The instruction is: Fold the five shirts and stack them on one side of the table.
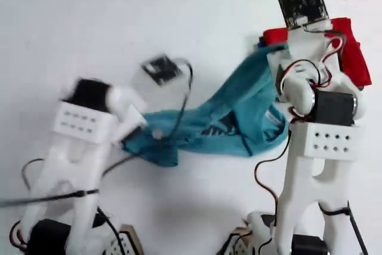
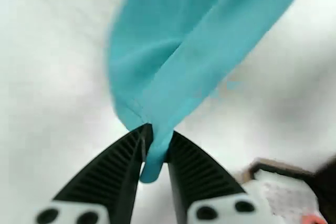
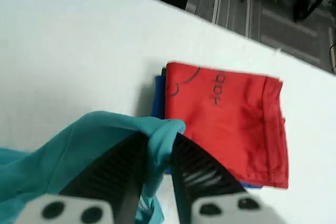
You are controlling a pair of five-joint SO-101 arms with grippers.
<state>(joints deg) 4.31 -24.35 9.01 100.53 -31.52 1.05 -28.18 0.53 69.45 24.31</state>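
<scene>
The teal shirt [image 1: 239, 117], bunched and twisted, stretches between left jaws and right jaws, both clamped on its edges.

Shirt [image 1: 233, 114] btwn L tool [image 2: 157, 136], R tool [image 3: 158, 141]; stack [image 3: 226, 119] behind R.

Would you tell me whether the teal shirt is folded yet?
Not folded: the teal shirt stretches bunched between the left gripper and the right gripper, each shut on one end.

Three shirts, two arms, one table [image 1: 89, 22]
Shirts: one teal shirt [image 1: 227, 120], one red shirt [image 1: 352, 52], one blue shirt [image 3: 159, 95]. Arms: one left arm [image 1: 77, 141], one right arm [image 1: 316, 153].
</scene>
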